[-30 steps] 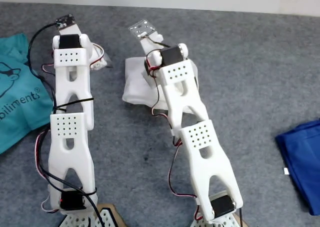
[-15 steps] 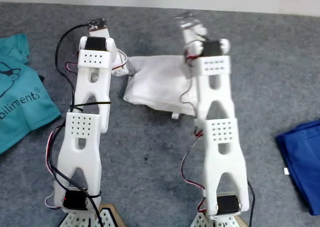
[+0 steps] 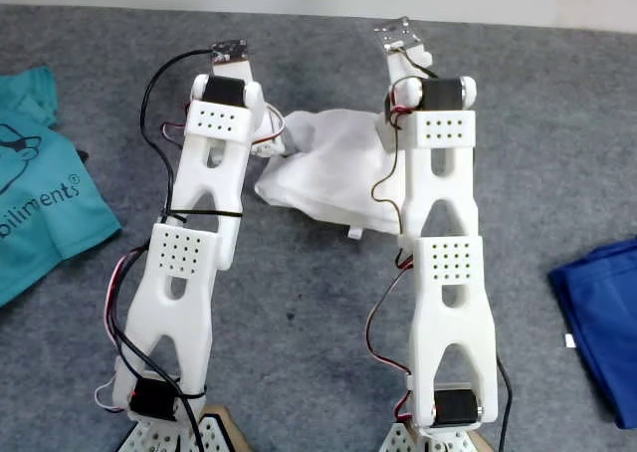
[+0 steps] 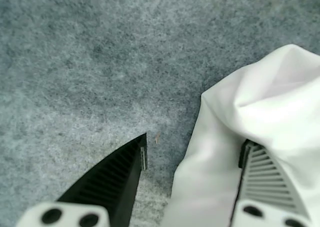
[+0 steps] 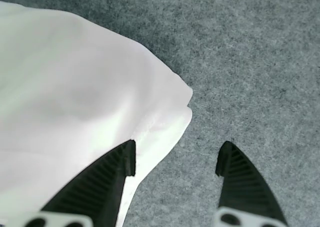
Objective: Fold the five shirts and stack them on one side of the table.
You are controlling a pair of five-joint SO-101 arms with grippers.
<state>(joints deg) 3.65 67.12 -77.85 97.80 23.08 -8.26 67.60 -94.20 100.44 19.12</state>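
Right, biggest first: grey table under everything; two arms on it, left arm and right arm, one on each side of the white shirt; we take that shirt as landmark: a mostly flat, folded-over packet, rumpled at its left end, lying between the two wrists; teal shirt well apart from the white shirt on the left arm's side, cut by the frame edge; blue shirt well apart on the right arm's side, also cut off; we cannot tell if either is folded; left gripper: jaws spread wide, a bulge of the white shirt against one jaw, nothing pinched; right gripper: jaws spread, one tip at the white shirt's hem corner, the other over bare table.

Progress, our read: early; the shirts we see lie apart, none on another; white one needs its left end straightened first; most folding and all stacking remain.

Count: three shirts (one white, one teal, one blue); two arms; two grippers.
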